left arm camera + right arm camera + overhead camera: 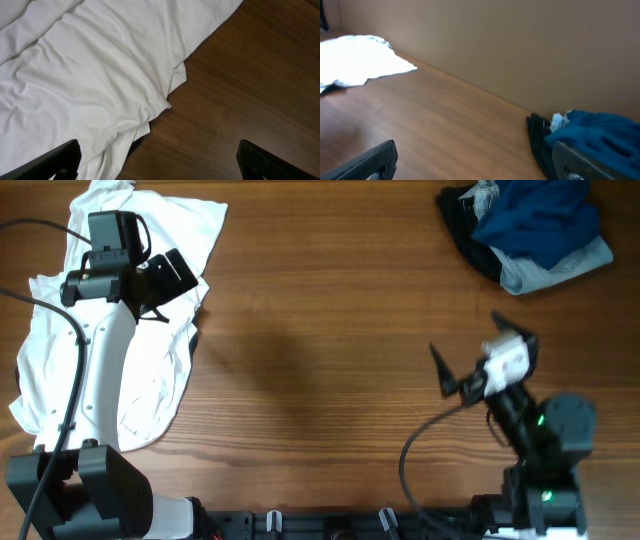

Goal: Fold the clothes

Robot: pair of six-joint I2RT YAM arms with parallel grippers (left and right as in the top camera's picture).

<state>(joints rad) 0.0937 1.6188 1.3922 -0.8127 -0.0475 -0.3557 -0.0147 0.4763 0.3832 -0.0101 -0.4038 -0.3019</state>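
Observation:
A plain white shirt [150,370] lies spread and wrinkled at the table's left, partly under my left arm. My left gripper [178,292] is open and empty, hovering over the shirt's right edge. In the left wrist view the shirt [90,75] fills the upper left, and the open jaws [160,162] straddle its hem and bare wood. A dark-blue T-shirt [535,220] lies crumpled in a pile at the far right. My right gripper [443,373] is open and empty, well short of that pile. The right wrist view shows the blue T-shirt [600,132] and, far off, the white shirt [360,57].
The pile at the far right also holds a black garment [462,225] and a pale-blue one [560,268]. The wooden table [320,330] is bare between the two garments. A wall [520,45] stands behind the table's far edge.

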